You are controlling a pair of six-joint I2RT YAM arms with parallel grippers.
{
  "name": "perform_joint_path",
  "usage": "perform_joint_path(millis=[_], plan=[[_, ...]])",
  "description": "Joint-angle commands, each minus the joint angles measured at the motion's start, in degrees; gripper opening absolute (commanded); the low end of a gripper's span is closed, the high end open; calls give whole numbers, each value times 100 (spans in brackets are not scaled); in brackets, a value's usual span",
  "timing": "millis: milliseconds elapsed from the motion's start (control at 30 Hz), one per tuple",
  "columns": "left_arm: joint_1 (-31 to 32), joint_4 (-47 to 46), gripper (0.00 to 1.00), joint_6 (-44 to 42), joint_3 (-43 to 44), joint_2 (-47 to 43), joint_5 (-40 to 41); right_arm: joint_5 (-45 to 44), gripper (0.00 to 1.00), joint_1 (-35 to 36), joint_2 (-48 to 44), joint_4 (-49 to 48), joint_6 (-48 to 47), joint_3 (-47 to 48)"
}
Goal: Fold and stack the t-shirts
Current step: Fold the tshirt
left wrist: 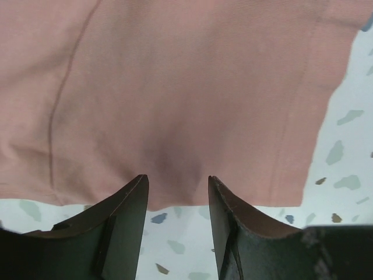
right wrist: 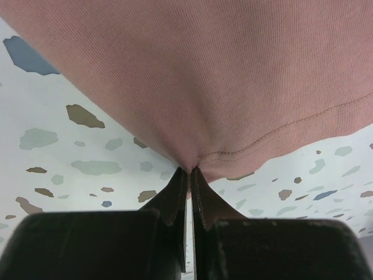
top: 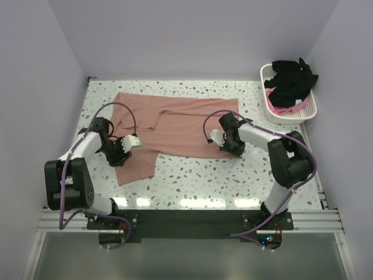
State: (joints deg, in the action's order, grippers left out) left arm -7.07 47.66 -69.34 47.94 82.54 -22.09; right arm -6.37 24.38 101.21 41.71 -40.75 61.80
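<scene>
The dusty salmon-pink t-shirt (top: 175, 125) lies spread across the speckled table, partly folded. My left gripper (top: 121, 153) is open, its fingers astride the shirt's edge (left wrist: 175, 192) near the lower left flap. My right gripper (top: 233, 149) is shut on the shirt's hemmed corner (right wrist: 195, 166) at the lower right, pinching the cloth between its fingertips. The black t-shirt (top: 293, 79) is bunched on top of the brighter pink one (top: 278, 108) in the basket at the back right.
The white lattice basket (top: 312, 108) stands at the table's back right corner against the wall. Walls enclose the table on the left, back and right. The arms' cables loop above the shirt.
</scene>
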Motion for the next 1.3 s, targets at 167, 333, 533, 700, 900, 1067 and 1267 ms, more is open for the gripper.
perform_joint_path(millis=[167, 333, 533, 700, 900, 1067, 1267], plan=[[13, -231, 48, -642, 444, 701, 344, 4, 0, 5, 162, 91, -12, 201], [30, -414, 49, -897, 84, 886, 714, -5, 0, 5, 233, 118, -38, 280], [30, -399, 24, -1011, -285, 913, 934, -40, 0, 14, 145, 188, -161, 166], [-5, 304, 4, -1108, -382, 421, 768, 179, 0, 5, -206, 618, -126, -62], [-93, 1139, 0, -1143, -49, -211, 355, 505, 0, -56, -734, 1189, -152, 6], [-84, 1764, 0, -872, 1172, 260, -76, 620, 0, -232, -603, 1506, -275, 507], [-93, 1817, 0, -441, 2051, 894, -340, 734, 0, -434, -155, 1743, -425, 1246]])
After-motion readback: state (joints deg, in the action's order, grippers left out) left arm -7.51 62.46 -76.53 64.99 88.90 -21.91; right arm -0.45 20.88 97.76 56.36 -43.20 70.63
